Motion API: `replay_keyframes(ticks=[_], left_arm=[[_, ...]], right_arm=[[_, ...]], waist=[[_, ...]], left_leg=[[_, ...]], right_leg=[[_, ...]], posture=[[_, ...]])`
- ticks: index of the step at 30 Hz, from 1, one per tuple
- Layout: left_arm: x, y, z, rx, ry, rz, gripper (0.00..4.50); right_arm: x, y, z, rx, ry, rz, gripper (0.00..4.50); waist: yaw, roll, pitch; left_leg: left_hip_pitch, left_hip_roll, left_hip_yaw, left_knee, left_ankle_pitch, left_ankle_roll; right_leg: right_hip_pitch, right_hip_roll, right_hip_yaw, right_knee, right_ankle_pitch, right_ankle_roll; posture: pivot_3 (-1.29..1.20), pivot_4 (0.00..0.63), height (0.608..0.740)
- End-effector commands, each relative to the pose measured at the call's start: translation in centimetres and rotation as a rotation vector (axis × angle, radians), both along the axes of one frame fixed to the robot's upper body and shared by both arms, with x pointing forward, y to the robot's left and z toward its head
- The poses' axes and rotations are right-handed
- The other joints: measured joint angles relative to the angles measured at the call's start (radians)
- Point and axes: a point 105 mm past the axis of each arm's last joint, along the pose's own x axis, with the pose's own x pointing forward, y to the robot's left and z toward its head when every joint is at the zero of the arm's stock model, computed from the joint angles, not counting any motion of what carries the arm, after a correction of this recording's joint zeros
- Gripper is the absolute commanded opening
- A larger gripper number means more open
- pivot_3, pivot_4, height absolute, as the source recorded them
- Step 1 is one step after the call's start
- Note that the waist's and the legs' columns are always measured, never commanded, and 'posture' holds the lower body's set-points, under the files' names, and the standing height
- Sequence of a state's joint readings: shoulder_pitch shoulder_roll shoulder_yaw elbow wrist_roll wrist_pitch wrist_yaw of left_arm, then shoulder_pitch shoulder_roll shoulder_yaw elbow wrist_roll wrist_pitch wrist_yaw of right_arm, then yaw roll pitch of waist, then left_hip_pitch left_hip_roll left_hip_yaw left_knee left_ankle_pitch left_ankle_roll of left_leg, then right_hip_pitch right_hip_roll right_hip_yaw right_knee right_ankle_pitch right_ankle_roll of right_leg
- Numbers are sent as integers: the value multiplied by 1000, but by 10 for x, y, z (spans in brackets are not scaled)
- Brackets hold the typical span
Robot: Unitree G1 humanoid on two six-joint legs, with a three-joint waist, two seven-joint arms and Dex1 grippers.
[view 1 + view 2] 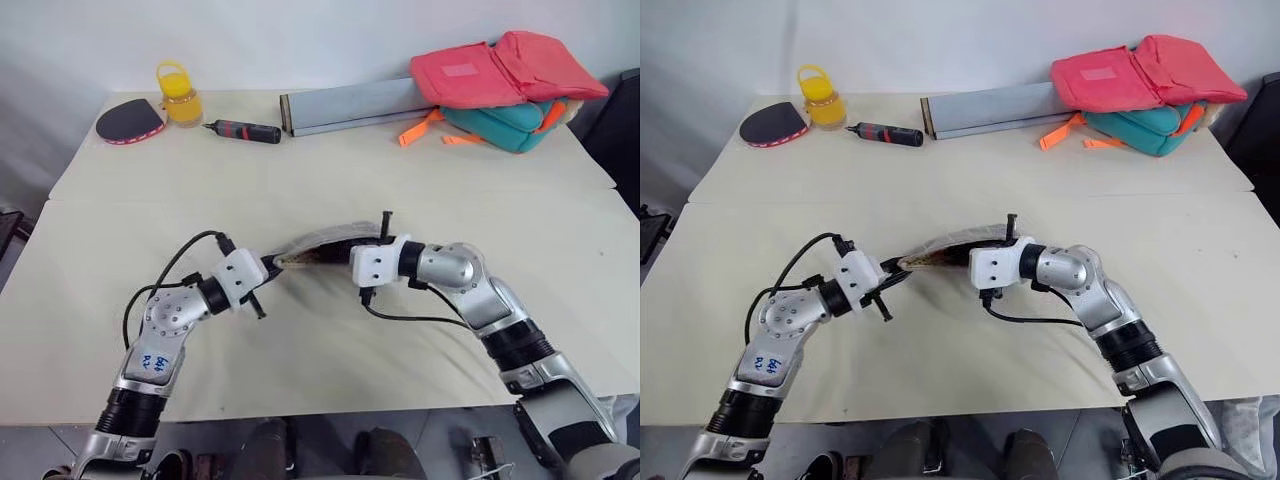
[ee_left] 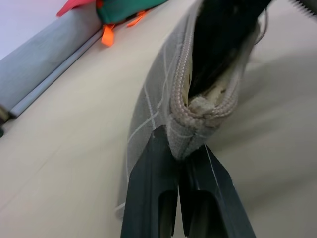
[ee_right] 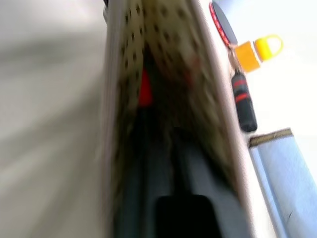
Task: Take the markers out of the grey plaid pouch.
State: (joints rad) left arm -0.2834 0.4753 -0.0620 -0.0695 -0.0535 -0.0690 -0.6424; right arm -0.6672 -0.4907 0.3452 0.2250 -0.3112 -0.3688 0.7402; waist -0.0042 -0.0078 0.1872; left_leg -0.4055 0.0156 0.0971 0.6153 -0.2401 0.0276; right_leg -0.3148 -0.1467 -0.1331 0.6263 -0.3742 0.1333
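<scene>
Up on the head views: grey plaid pouch (image 1: 318, 246) slung mid-tabletop (image 1: 330, 180) between both arms. Left pincer (image 2: 179, 163) clamped on the pouch's zipper end, seen close from the left wrist. Right pincer (image 3: 168, 148) reaching inside the tan dotted lining, fingers all but shut; grip on anything, cannot tell. From the right wrist, 1 red marker cap (image 3: 144, 88) deep in the pouch. Far behind: screwdriver (image 1: 243, 131), pink bag (image 1: 500, 68).
</scene>
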Motion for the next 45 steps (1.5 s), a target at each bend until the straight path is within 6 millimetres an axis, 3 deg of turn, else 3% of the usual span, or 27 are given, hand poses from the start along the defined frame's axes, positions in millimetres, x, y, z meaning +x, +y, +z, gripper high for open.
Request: replay_keyframes(ticks=[1, 9, 10, 14, 17, 22, 26, 29, 34, 40, 45], left_arm=[[-3, -11, 17, -29, -53, -29, 0], [-5, -15, 20, -87, -2, -55, 0], [-6, -15, 20, -96, 7, -59, 0], [-5, -15, 22, -186, 74, -66, 0], [-6, -16, 22, -239, 140, -95, 0], [-5, -14, 23, -370, 286, -122, 0], [-5, -14, 21, -521, 463, -155, 0], [-7, -18, 17, -559, 572, -195, 0], [-3, -22, 27, -596, 593, -228, 0], [-2, -24, 17, -565, 597, -206, 0], [-5, -24, 15, -575, 595, -197, 0]], right_arm=[[1, 0, 3, 0, -38, -6, 1650], [0, -2, 6, -7, -41, -10, 4456], [0, -2, 6, -12, -38, -11, 4486], [-2, 0, 9, -2, 1, -2, 4486], [-5, -2, 24, 11, 31, 14, 3858], [-6, -14, 36, -94, 89, 27, 2127], [-8, -19, 54, -143, 161, 42, 2127], [-6, -19, 54, -221, 214, 51, 2127], [-6, -15, 39, -319, 271, 60, 2127], [6, -15, 16, -377, 262, 13, 2127], [15, -10, 15, -338, 207, -27, 2127]], waist=[[0, 0, 0], [0, 0, 0], [0, 0, 0], [0, 0, 0], [0, 0, 0], [0, 0, 0], [0, 0, 0], [0, 0, 0], [2, -1, 0], [0, -1, 0], [0, -1, 0]], left_leg=[[0, 0, 0, 0, 0, 0], [0, 0, 0, 0, 1, 0], [0, 0, 0, 0, 1, 0], [0, 0, 0, 0, 1, 0], [0, 0, -1, 0, 1, 0], [0, 0, -1, 0, 1, 1], [0, 0, -2, 0, 1, 1], [0, 0, -3, 1, 1, 1], [0, 0, -4, 1, 1, 0], [0, -1, -4, 1, 1, 0], [0, 0, -4, 1, 2, 0]], right_leg=[[0, 0, 0, 0, 0, 0], [0, 0, 0, 0, 0, 0], [0, 0, 0, 0, 0, 0], [0, 0, 0, 0, 0, 0], [1, 0, 0, 0, 0, 0], [1, 0, 0, -1, 0, 0], [2, 0, 0, -1, 0, 0], [3, 0, 0, -1, 0, 0], [5, 0, 0, -4, 0, 0], [6, 1, 0, -5, 0, 0], [6, 1, 0, -5, 0, 0]], posture=[[0, 150, 740], [0, 150, 740], [0, 150, 740], [0, 150, 740], [0, 150, 740], [0, 150, 740], [0, 150, 740], [0, 150, 740], [0, 150, 740], [0, 150, 740], [0, 150, 740]])
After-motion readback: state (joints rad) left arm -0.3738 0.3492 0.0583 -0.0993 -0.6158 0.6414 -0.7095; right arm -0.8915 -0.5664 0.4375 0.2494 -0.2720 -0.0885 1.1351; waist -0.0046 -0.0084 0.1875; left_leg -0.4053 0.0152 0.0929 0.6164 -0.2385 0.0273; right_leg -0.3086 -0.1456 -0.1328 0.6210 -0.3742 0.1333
